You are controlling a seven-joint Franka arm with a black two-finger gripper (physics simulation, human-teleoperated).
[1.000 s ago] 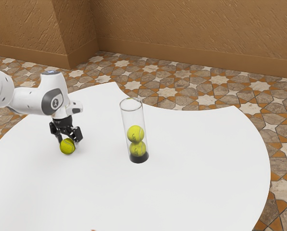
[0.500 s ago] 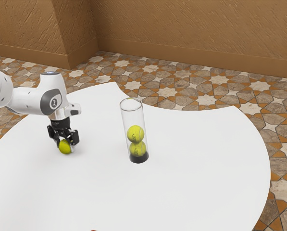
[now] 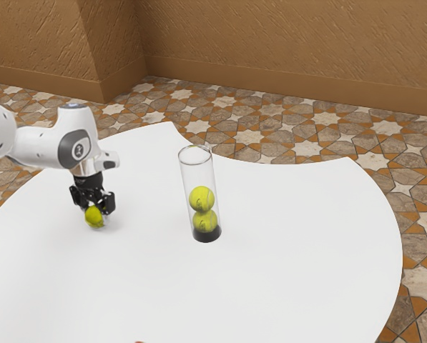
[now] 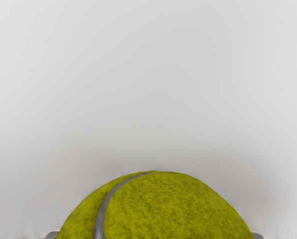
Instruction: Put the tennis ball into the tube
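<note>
The pincer (image 3: pixel 96 211) is clamped on the tennis ball (image 3: pixel 95 217) — one finger against each side. The tennis ball is outside the tube (image 3: pixel 197 173), toward the exterior view's left; contact with the white worktop (image 3: pixel 292 250) cannot be determined. The tube stands on its dark base (image 3: pixel 207 234), well apart from the pincer, and contains two balls — upper ball (image 3: pixel 202 199) directly above lower ball (image 3: pixel 205 221).

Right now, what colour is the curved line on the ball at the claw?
Grey; the curved line shows best in the wrist view.
</note>
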